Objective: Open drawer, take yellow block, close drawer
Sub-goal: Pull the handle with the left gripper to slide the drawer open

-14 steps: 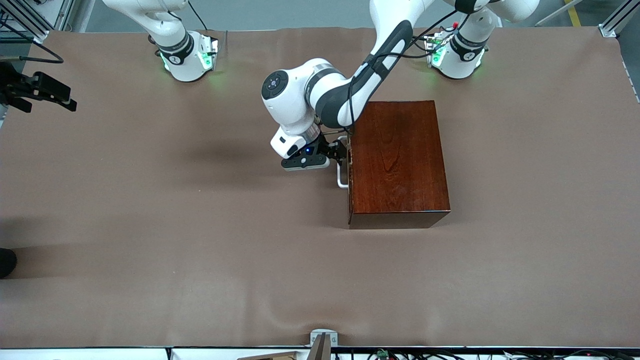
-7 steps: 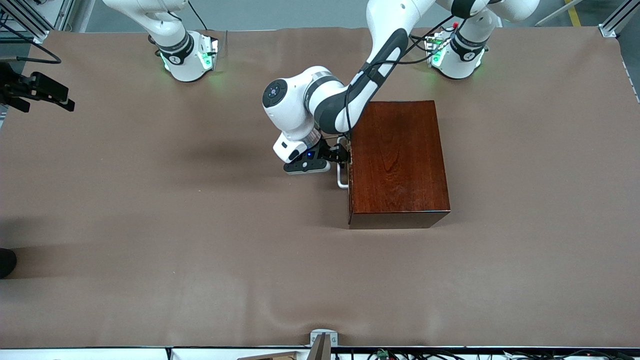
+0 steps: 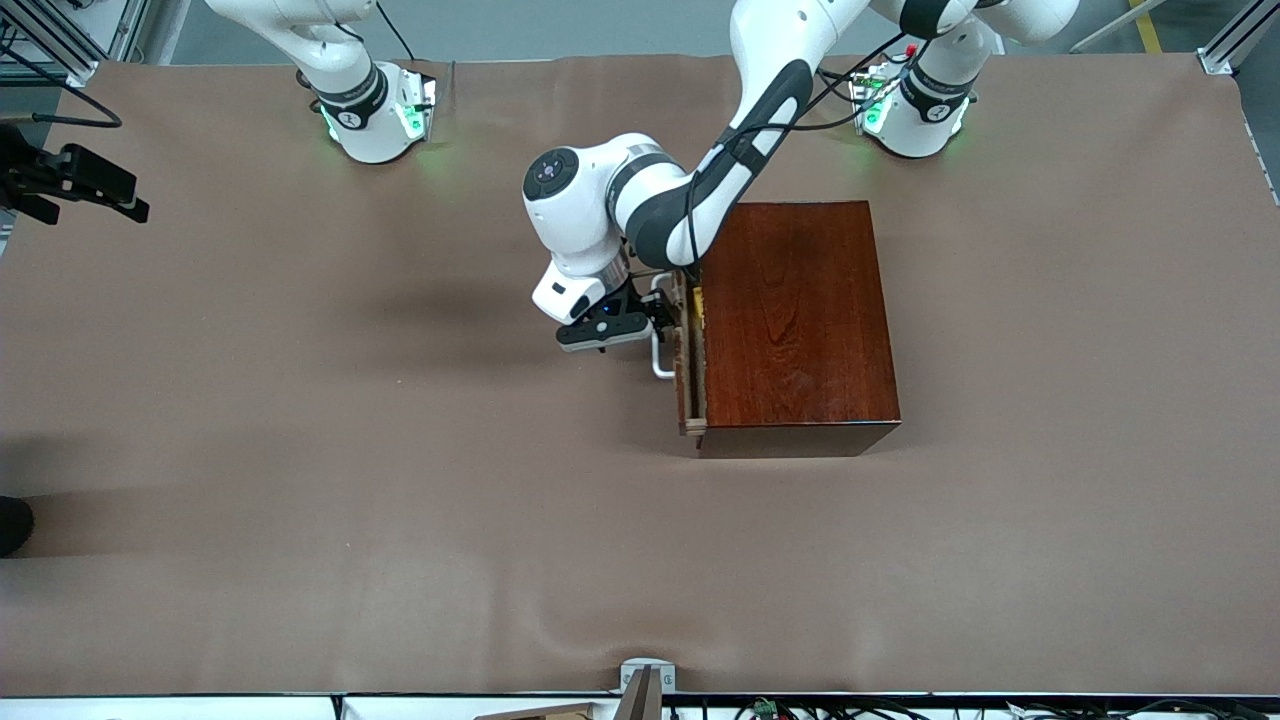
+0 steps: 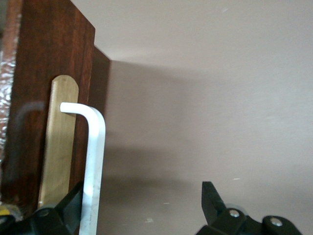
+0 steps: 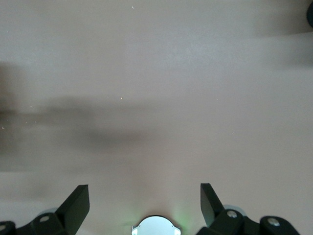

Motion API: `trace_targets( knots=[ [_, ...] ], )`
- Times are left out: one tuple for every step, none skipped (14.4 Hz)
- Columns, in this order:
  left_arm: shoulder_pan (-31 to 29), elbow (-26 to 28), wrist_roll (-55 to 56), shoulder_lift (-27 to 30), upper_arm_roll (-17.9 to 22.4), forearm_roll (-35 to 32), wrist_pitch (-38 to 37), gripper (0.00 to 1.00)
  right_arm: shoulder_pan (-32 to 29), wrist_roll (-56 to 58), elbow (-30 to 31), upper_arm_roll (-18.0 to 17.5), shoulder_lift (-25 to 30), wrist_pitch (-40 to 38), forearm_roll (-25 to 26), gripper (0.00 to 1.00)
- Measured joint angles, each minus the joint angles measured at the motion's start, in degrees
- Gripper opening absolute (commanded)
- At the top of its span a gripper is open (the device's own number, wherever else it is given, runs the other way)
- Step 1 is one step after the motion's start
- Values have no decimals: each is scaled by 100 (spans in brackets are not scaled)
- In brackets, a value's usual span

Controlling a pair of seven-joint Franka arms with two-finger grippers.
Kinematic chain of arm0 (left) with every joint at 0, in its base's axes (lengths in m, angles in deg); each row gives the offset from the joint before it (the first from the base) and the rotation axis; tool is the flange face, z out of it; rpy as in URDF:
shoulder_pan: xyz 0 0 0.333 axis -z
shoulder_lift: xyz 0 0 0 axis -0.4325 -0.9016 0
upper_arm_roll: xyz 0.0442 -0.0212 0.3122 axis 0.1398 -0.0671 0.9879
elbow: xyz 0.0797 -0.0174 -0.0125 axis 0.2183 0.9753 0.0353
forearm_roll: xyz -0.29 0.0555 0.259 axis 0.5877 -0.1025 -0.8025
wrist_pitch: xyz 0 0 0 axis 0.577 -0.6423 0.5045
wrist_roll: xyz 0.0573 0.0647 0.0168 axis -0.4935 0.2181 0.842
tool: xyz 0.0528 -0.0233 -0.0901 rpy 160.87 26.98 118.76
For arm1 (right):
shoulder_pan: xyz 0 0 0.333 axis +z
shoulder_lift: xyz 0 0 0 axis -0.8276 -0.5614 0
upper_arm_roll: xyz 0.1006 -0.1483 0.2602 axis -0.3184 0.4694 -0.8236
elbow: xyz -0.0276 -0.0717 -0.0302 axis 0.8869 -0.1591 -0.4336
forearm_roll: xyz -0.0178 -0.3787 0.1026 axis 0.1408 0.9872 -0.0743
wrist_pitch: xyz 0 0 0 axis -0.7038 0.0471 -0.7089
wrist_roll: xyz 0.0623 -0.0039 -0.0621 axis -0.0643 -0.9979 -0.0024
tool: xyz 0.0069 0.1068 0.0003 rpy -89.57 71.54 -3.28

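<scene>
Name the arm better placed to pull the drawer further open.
Left: the left gripper is already at the drawer handle, one finger hooked inside it. The right gripper waits open over bare table.

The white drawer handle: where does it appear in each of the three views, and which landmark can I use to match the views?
Front view: the white handle stands in front of the drawer, which is pulled slightly out, with the left gripper at it.
Left wrist view: the handle runs along the dark drawer front, with one finger of the gripper beside it.
Right wrist view: not in it.
Shared landmark: the dark drawer front.
</scene>
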Motion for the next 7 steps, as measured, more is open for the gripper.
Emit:
trace_targets(
  knots=[
    [20,1,111,-14,-13,0,104,100,0,0,0,0,0,0,0,100],
    [43,6,177,-20,2,-20,127,100,-1,0,0,0,0,0,0,100],
    [48,12,267,-19,14,-25,153,100,-3,0,1,0,0,0,0,100],
    [49,16,360,-20,14,-25,208,100,-6,0,2,0,0,-1,0,100],
    [55,23,429,-20,9,-25,278,100,-11,0,2,1,-1,-1,0,100],
    [59,28,464,-20,13,-29,298,100,-17,0,3,1,-3,-1,0,100],
    [60,29,504,-20,8,-29,342,100,-23,0,3,1,-8,-1,0,100]
  ],
)
